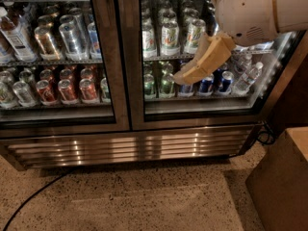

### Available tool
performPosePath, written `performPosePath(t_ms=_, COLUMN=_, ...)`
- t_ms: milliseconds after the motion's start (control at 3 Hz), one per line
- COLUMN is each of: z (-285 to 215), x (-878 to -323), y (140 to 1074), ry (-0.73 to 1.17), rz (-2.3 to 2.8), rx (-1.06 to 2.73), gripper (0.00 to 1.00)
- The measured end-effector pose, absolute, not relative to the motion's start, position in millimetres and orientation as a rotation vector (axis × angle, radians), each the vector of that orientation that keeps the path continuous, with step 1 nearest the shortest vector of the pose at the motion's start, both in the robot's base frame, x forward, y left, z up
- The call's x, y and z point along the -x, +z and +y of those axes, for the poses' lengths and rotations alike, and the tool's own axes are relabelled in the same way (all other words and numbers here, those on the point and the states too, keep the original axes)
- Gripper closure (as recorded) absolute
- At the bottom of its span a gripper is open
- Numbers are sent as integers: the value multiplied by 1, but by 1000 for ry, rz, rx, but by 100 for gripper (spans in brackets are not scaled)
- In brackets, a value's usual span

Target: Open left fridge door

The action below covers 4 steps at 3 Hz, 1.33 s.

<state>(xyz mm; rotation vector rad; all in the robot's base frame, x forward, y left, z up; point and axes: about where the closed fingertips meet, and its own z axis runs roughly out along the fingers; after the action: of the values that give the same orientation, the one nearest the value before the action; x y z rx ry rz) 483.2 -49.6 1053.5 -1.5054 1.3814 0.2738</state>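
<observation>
Speckled terrazzo floor (144,201) across six o'clock, black cable (33,198) curving over it at seven o'clock, brown box (284,177) at four o'clock, dark cords (263,136) just above it, gripper (185,77) near centre toward one o'clock.

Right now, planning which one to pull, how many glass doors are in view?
2: the left fridge door, showing red and silver cans, and its twin on the right, with the pincer in front of it.
</observation>
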Motion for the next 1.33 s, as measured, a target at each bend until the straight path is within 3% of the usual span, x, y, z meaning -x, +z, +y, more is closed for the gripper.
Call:
performPosePath(t_ms=667, z=-29, x=-490, y=1045, ry=290, rz=1377, rx=1479, gripper=0)
performPosePath(t_ms=1333, z=47, x=-520, y=1015, ry=470, rz=1394, rx=1314, gripper=0)
